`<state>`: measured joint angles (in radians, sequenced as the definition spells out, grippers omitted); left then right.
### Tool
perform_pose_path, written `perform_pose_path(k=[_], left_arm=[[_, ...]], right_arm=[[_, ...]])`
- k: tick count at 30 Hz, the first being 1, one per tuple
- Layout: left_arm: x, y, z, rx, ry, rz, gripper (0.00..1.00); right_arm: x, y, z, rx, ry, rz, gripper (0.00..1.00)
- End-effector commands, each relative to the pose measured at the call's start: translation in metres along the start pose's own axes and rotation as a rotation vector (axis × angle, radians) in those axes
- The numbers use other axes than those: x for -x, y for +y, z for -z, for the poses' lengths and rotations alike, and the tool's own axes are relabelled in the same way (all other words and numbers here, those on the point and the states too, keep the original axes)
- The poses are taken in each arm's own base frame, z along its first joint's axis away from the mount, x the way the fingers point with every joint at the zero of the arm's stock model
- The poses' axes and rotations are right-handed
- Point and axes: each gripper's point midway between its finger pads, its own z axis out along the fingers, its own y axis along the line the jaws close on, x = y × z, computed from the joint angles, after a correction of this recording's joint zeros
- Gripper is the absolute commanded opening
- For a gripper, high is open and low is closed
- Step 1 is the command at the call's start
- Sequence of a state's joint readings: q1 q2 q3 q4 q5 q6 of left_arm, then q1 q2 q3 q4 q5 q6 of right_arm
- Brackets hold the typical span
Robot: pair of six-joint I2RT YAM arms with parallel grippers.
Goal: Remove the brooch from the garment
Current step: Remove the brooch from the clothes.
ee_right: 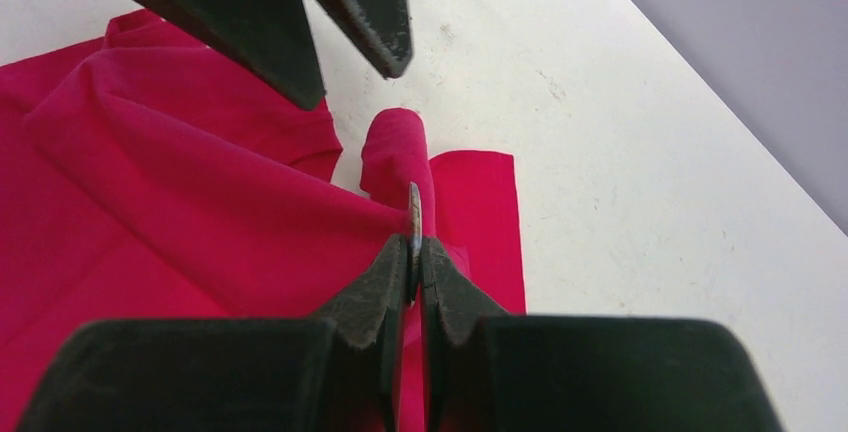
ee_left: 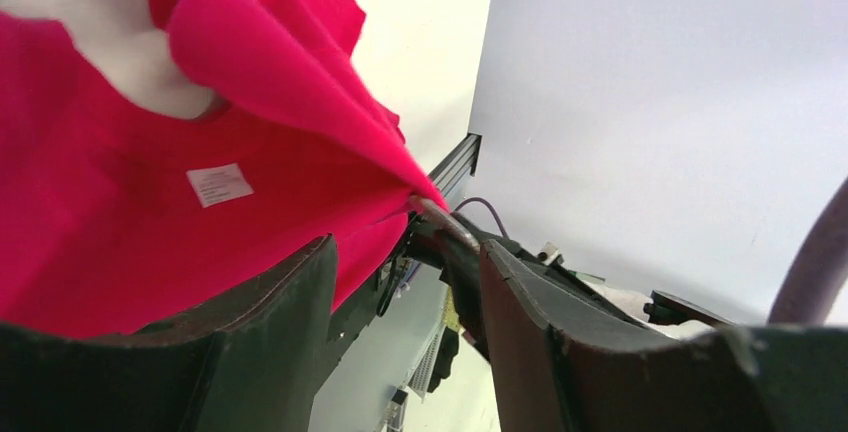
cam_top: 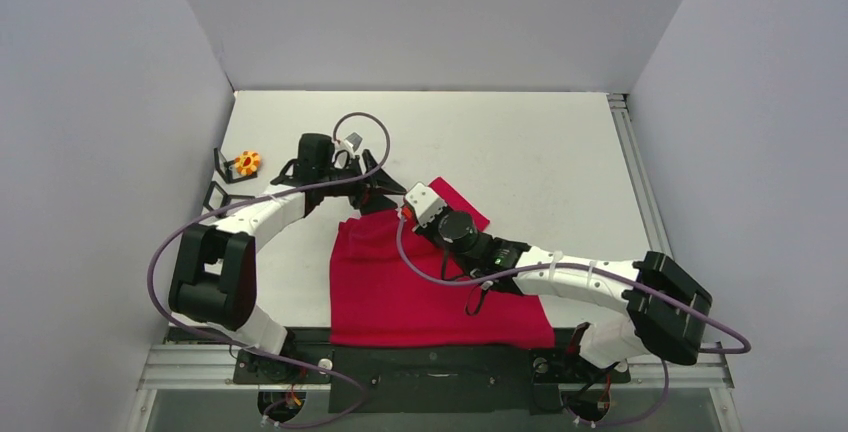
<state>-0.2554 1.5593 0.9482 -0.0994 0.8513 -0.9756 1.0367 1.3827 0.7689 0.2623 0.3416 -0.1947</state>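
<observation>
The red garment lies on the table near the arms, its white label showing in the left wrist view. My right gripper is shut on the brooch, a thin grey metal piece seen edge-on, and the cloth is drawn up in a peak to it. In the left wrist view the same metal piece sits at the tip of the stretched fabric. My left gripper hangs just beyond that peak with its jaws apart and nothing between them; its fingertips show at the top of the right wrist view.
A small orange flower-shaped thing lies by black stands at the table's far left. Grey walls close in the left, back and right sides. A metal rail runs along the table's right edge.
</observation>
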Motion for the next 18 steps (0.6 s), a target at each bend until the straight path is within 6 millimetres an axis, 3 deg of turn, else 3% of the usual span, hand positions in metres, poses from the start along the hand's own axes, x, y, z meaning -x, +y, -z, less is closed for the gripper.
perform_pose_path(k=[1,11,18], left_arm=[[0.009,-0.044,-0.008,-0.108,0.005,-0.107,0.51],[-0.001,-0.043,-0.026,-0.064,0.093,-0.105,0.51],[-0.004,-0.039,-0.028,-0.058,0.118,-0.089,0.31]], right_arm=[[0.036,-0.007,-0.005,-0.037,-0.086,-0.017,0.0],[0.046,-0.002,-0.014,-0.015,-0.094,-0.006,0.0],[0.045,-0.001,-0.017,-0.021,-0.079,-0.011,0.0]])
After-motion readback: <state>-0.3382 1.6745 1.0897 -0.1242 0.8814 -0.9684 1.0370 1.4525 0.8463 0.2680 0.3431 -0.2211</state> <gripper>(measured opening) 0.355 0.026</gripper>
